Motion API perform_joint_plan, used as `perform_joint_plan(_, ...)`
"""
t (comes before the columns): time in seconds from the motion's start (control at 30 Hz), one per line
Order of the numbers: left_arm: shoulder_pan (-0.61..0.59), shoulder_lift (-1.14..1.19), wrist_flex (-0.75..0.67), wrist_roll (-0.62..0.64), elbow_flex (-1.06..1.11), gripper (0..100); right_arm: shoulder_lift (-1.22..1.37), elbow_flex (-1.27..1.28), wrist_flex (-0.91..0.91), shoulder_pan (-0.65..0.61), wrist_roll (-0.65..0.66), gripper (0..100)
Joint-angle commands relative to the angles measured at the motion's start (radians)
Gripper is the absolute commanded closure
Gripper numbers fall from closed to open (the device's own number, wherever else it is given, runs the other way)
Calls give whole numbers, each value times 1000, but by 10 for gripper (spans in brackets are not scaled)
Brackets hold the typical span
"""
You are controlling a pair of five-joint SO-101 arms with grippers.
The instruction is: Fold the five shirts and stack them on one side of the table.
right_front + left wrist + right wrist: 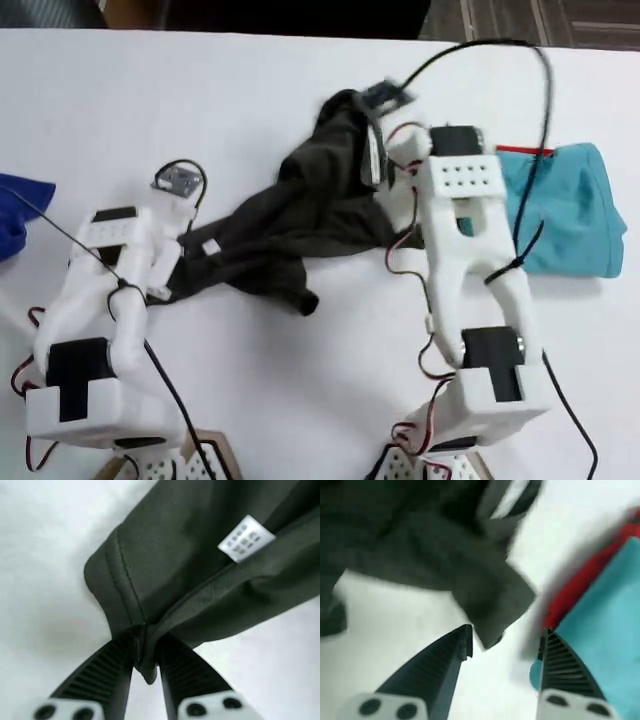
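Two white plastic arms sit side by side at a smooth white table (150, 90). Between them sprawls the dark shirt (300, 220), a soft matte knit crumpled into loose folds. It runs diagonally from the left arm's wrist up to the right arm's wrist, with a bunched end hanging toward the near edge.

The left gripper (146, 655) is closed tight on this shirt. Its ribbed black jaws pinch a stitched hem corner, and a nub of cloth pokes out between them. A small white label (246, 539) sticks out from a seam nearby.

The right gripper (506, 640) stands wide open and holds nothing. Its ridged jaws are spread above the table, and a squared flap of the dark shirt lies just ahead of them.

Beside the right arm, at the table's right side, lies the teal shirt (570, 210), folded into a flat rounded rectangle. A thin strip of red cloth (525, 150) shows along its far edge. A rumpled blue shirt (20, 210) lies at the left edge.
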Motion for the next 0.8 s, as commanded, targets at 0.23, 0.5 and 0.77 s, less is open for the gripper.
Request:
perform_joint_plan(0.23, 9, -29, -17, -5, -1, 974, 249, -11, -134, 25, -160, 779)
perform_joint_plan(0.5, 9, -29, -17, -5, -1, 974, 260, -8, -91, 24, -153, 779)
perform_joint_plan(0.77, 9, -29, -17, -5, -1, 974, 263, -8, -186, 30, -152, 779)
